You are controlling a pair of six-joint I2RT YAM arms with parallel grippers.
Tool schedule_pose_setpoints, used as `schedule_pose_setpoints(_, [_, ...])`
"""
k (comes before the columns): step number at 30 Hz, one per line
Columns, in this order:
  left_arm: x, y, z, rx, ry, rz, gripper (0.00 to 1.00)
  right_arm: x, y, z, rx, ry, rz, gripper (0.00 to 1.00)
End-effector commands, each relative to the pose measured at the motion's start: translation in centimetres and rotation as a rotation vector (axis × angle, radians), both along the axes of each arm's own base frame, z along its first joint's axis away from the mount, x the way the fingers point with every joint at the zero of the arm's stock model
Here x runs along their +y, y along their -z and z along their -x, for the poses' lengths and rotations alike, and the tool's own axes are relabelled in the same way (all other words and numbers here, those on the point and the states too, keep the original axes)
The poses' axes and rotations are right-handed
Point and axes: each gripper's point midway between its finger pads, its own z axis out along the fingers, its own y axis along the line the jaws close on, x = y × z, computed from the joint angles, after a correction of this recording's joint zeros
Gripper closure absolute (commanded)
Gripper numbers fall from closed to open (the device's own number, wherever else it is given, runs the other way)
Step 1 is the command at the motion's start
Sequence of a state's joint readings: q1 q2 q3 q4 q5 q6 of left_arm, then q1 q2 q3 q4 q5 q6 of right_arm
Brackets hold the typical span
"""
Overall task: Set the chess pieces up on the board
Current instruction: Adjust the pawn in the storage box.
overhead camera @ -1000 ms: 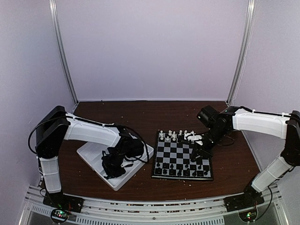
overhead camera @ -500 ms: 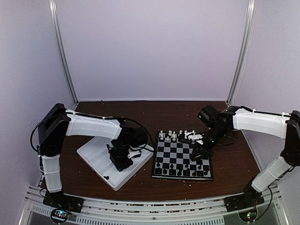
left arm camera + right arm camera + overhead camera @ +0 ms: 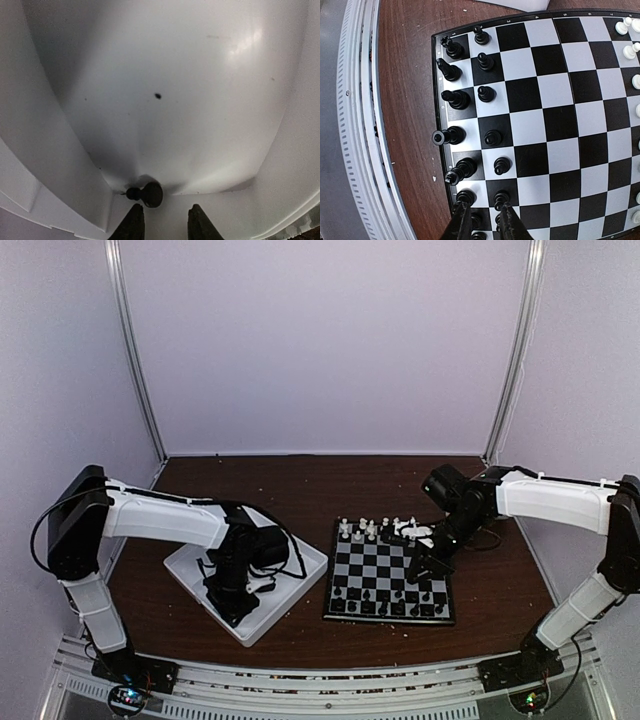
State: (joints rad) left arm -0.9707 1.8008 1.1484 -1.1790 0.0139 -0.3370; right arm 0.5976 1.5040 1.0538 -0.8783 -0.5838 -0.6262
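The board (image 3: 386, 565) lies right of centre, with black chess pieces (image 3: 385, 602) along its near edge. In the right wrist view the black pieces (image 3: 486, 93) stand in two columns at the board's (image 3: 560, 125) left side. My right gripper (image 3: 420, 571) hovers over the board's right part; its jaws (image 3: 485, 223) stand a little apart with nothing between them. My left gripper (image 3: 233, 607) is down inside the white tray (image 3: 193, 565), open. One black piece (image 3: 146, 194) lies on its side in the tray's corner (image 3: 175, 75), just ahead of the left fingertip (image 3: 133, 222).
Tiny white pieces (image 3: 372, 530) stand along the board's far edge and also show in the right wrist view (image 3: 632, 50). A metal rail (image 3: 360, 125) runs along the table's near edge. A small dark speck (image 3: 158, 95) sits on the tray floor.
My left arm swung over the tray, first right, then back left and down to the lone black piece in the tray's near corner. The right arm has hardly moved.
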Motion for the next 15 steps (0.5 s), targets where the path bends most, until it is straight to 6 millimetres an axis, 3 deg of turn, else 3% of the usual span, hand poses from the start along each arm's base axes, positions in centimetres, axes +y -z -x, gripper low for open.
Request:
schedule_pose_setpoints(1, [0.2,0.5,-0.8,-0.031,0.016,-0.051,0.69,-0.2,0.0,0.1,0.008,-0.001,-0.012,0.78])
schedule_pose_setpoints(9, [0.2,1.8,-2.6,-0.066,0.096,-0.116,0.79,-0.3,-0.1,-0.1,0.002,0.004,-0.016,0.78])
schedule_pose_setpoints(15, [-1.9,1.1,-5.7,-0.139,0.184,-0.118,0.89,-0.3,-0.1,-0.1,0.005,0.003,-0.016,0.78])
